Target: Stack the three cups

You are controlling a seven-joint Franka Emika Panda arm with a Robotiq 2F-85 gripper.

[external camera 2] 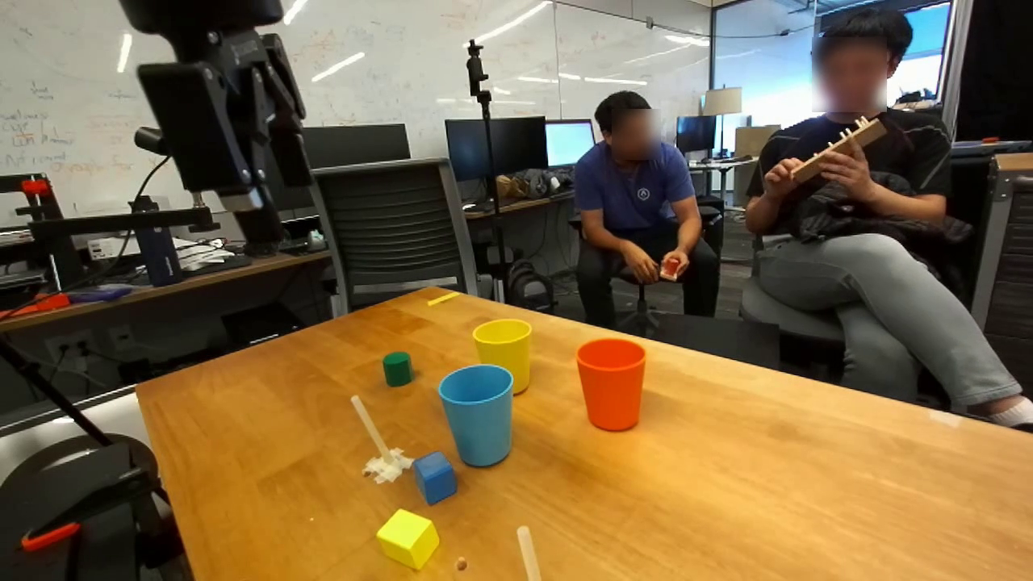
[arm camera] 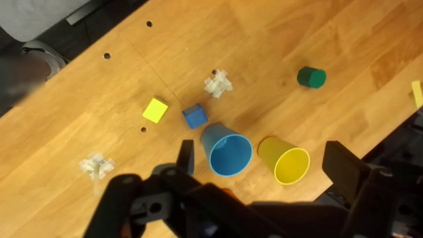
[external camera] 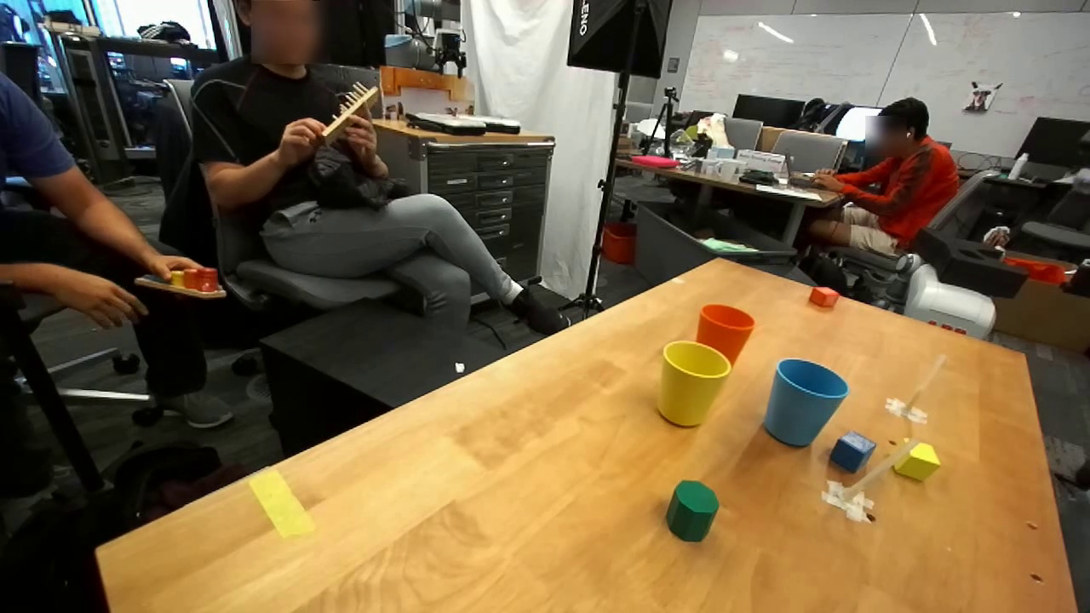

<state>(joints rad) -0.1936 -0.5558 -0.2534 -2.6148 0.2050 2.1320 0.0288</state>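
Three plastic cups stand upright and apart on the wooden table. The yellow cup (external camera: 688,396) (external camera 2: 520,367) and the blue cup (external camera: 800,413) (external camera 2: 478,424) are near each other. The red-orange cup (external camera: 728,330) (external camera 2: 612,391) stands beside them. In the wrist view the blue cup (arm camera: 216,138) and the yellow cup (arm camera: 274,152) show between the fingers, below the gripper. Only a sliver of the red-orange cup (arm camera: 230,192) shows there behind the left finger. My gripper (arm camera: 261,157) is open and empty. It hangs high above the table in an exterior view (external camera 2: 258,214).
A blue cube (external camera: 852,451) sits close to the blue cup, with a yellow block (external camera: 918,461) nearby. A green block (external camera: 692,511) and a small red block (external camera: 823,296) also lie on the table. Two thin sticks (external camera: 881,471) stand taped to the table. Seated people are beyond the table edge.
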